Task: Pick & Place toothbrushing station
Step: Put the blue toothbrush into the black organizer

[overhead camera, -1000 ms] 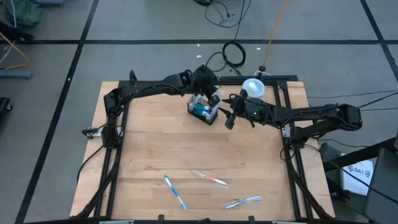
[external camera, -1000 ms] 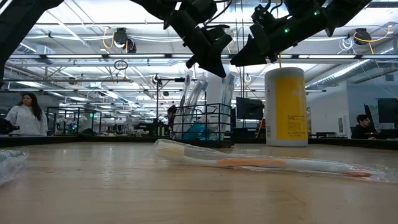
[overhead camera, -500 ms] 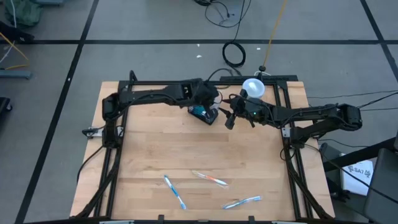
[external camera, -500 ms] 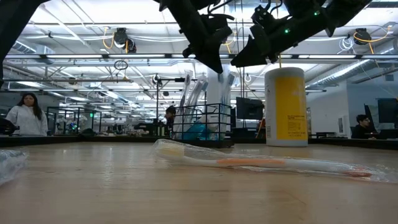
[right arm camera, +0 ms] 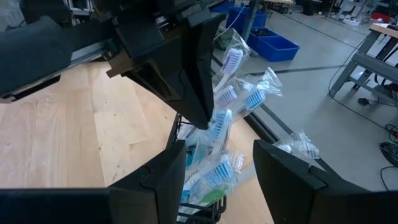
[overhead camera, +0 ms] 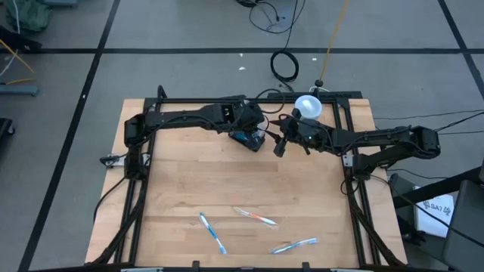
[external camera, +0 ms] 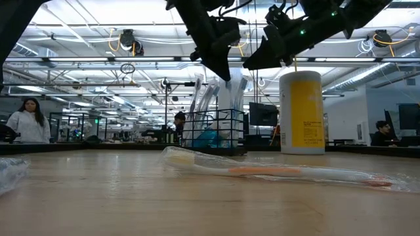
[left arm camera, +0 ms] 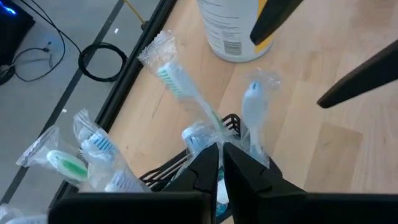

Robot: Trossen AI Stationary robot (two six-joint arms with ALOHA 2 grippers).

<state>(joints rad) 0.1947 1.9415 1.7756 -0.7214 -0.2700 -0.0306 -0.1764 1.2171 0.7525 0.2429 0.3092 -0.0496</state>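
Hovering over the basket with my left gripper (left arm camera: 219,163), fingers drawn nearly together, only a thin slit between the tips. A wrapped toothbrush (left arm camera: 186,99) rises right at that slit; whether the tips pinch its wrapper or merely stand against it, I cannot tell from here. My guess: the brush is meant to stand in the caddy, so I am at the point of setting it in or letting it go.

Directly under the tips sits the toothbrushing station (external camera: 213,131), the small black wire-mesh basket. It rests on the table (overhead camera: 189,189) at the far edge, near the middle. Several wrapped brushes stand in it, heads up and fanned apart, leaning on the rim. They lean because the basket is much shorter than a brush.

My right gripper (right arm camera: 217,168) waits just beside the basket on the other side, fingers spread and empty, pointed at the same bundle. From above it lies close to my left gripper (overhead camera: 253,130) but apart.

Just past the basket stands a yellow cup with white lid (external camera: 301,111), upright, near but not touching.

Three more wrapped toothbrushes lie flat at the near edge of the table (overhead camera: 255,217), well apart from both grippers. Judged so: more runs left.
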